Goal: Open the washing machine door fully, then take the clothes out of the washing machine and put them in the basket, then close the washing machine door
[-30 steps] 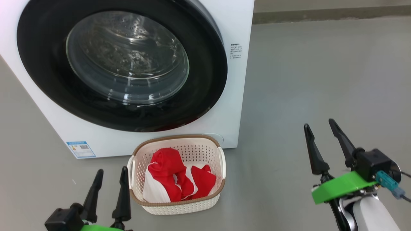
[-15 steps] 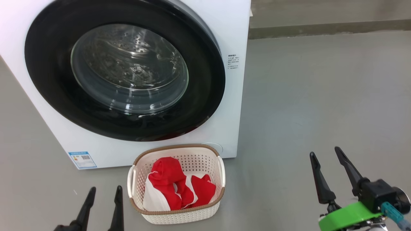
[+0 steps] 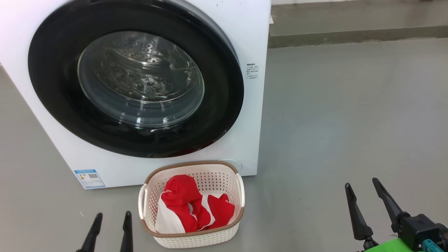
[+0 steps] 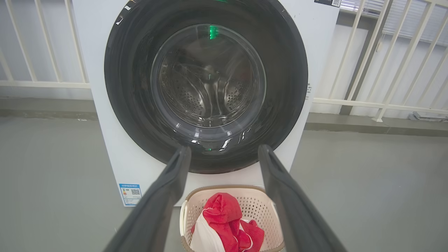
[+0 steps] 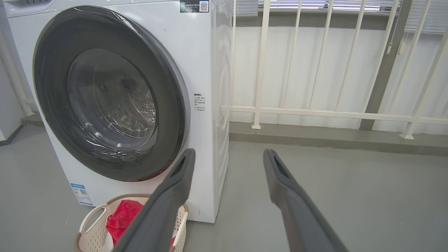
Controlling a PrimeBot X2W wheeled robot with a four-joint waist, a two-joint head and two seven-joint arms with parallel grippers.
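Grey floor (image 3: 350,105) ran across the scene, with a white railing (image 5: 315,70) behind. The washing machine (image 3: 252,21) stood on the floor at upper left of the head view. The washing machine door (image 3: 224,98) sat closed, flush on the machine's front, and the steel drum was visible through its glass.

The basket (image 3: 196,241) stood upright on the floor just in front of the machine, below the door's lower right. The clothes (image 3: 182,196) lay bunched inside the basket, red with a white part at the left.

The right gripper (image 3: 361,182) was at lower right over bare floor, well apart from the basket, fingers spread and nothing between them. The left gripper (image 3: 113,213) was at lower left, just beside the basket's left side without touching it, fingers also spread and nothing in them.

A small blue label (image 3: 89,177) sat on the machine's lower left corner.
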